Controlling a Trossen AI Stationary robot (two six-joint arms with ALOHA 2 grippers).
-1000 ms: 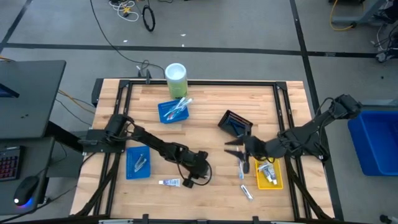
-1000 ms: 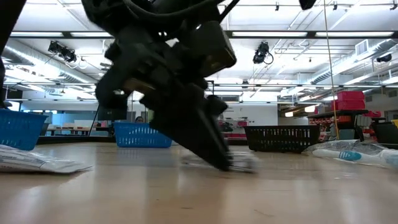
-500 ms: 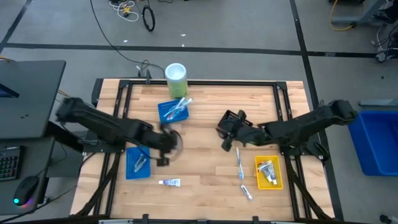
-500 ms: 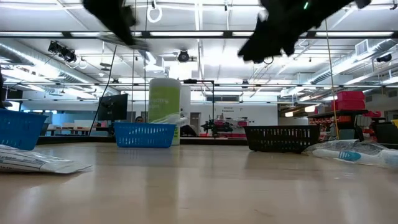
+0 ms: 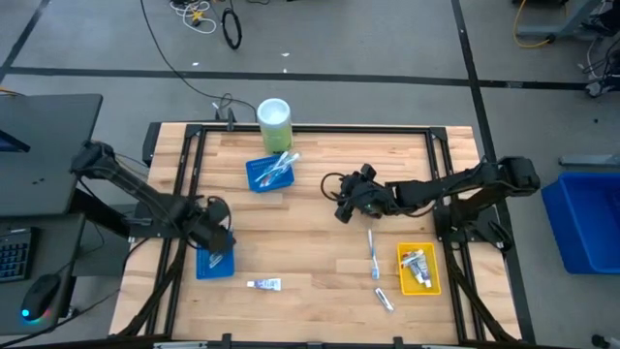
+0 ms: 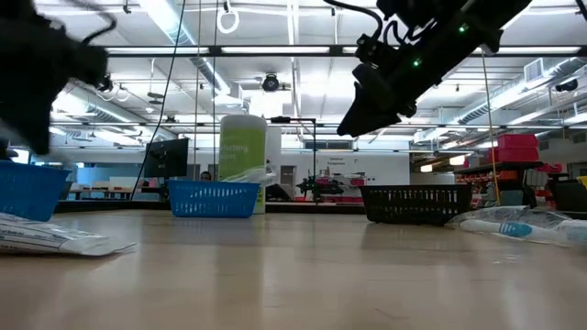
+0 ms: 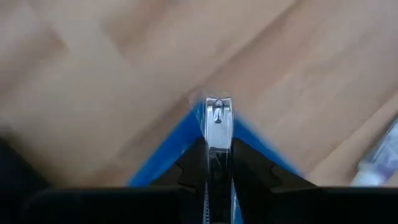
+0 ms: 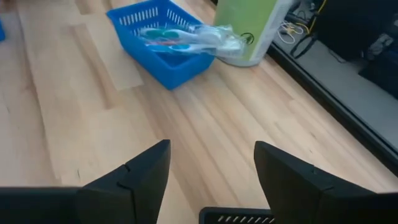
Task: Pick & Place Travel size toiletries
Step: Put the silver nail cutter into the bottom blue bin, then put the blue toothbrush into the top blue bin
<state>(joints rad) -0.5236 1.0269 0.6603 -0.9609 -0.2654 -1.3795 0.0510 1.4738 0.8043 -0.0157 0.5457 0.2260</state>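
On the wooden table seen from above, the left gripper [image 5: 219, 233] hangs over the flat blue tray [image 5: 215, 260] at 8 o'clock, while the right gripper [image 5: 346, 201] sits mid-table; a slim blue-white toothbrush [image 5: 374, 254] and a small white tube with blue print [image 5: 263, 284] lie loose towards 6 o'clock. Left wrist view: fingers [image 7: 193, 174] clamped on a small shiny metal clipper-like item [image 7: 217, 121] above the tray's blue edge, so judged the placing step; next calls for lowering and release. Right wrist view: jaws apart, empty.
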